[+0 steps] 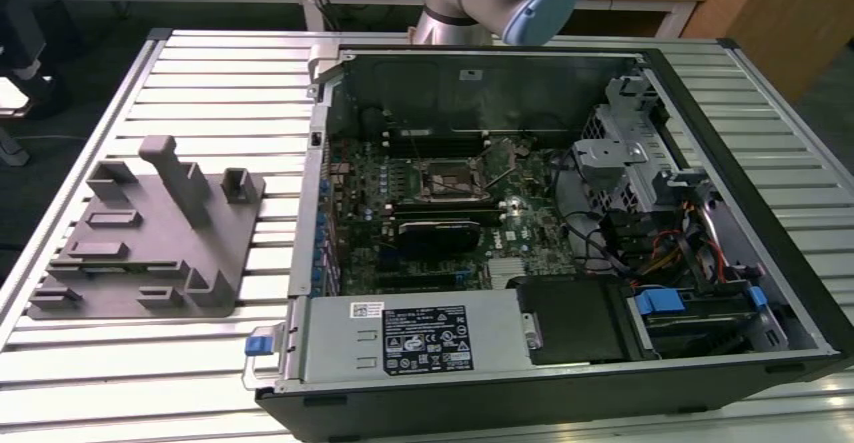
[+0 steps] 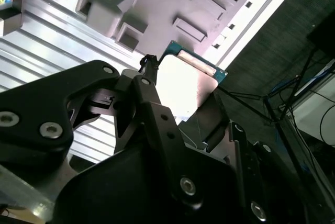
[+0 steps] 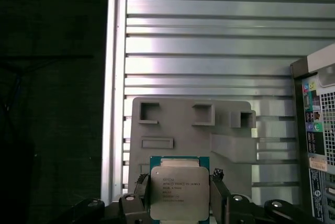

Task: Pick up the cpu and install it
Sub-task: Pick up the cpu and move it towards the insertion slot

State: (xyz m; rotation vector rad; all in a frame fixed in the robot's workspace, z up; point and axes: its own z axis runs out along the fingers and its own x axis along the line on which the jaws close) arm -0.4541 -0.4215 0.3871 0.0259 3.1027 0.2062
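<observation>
Exterior view: the socket (image 1: 447, 177) inside the open computer case (image 1: 481, 83) looks unfilled, well apart from the grey tray (image 1: 134, 253). First wrist view: the gripper (image 3: 179, 181) pinches the cpu (image 3: 179, 197) above that tray's edge. Second wrist view: fingers (image 2: 152, 103) grip its edges; pickup looks done, installation left.

Your exterior view sat up high and looked down over the whole tabletop (image 1: 200, 383), with the open computer case (image 1: 467, 88) dead centre and the grey tray (image 1: 134, 253) on the exterior view's left. Your first wrist view looked straight down past the tool (image 3: 179, 178) and cpu (image 3: 179, 195) onto that tray. Your second wrist view hugged the tool much closer, at a slant. All three shared the tray and tabletop.
</observation>
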